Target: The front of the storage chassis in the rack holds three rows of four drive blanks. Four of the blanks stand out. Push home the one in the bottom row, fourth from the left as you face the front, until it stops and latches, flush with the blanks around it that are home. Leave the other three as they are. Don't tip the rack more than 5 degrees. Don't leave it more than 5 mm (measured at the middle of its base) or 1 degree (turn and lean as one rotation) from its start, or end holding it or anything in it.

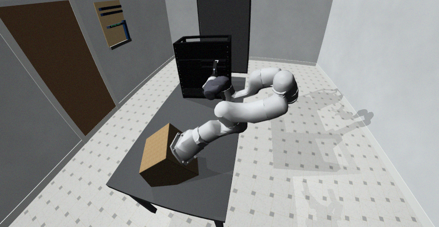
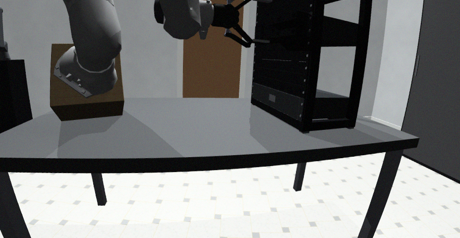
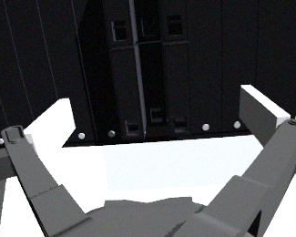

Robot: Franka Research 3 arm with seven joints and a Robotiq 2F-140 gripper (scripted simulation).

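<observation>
The black rack (image 2: 308, 53) stands at the far end of the grey table (image 2: 193, 124); it also shows in the top view (image 1: 202, 65). My gripper (image 2: 260, 20) is open and empty, level with the rack's upper half, with its fingertips at the rack's front face. In the wrist view the dark chassis front (image 3: 172, 52) fills the upper part, between my spread fingers. Narrow drive blanks with small square latches run across it. One blank (image 3: 120, 77) stands out toward the camera, just left of centre. I cannot tell its row or place.
The arm's base is mounted on a brown box (image 1: 159, 156) at the near end of the table. A tall dark cabinet (image 1: 223, 26) stands behind the rack. A brown door (image 2: 212, 43) is in the wall beyond the table.
</observation>
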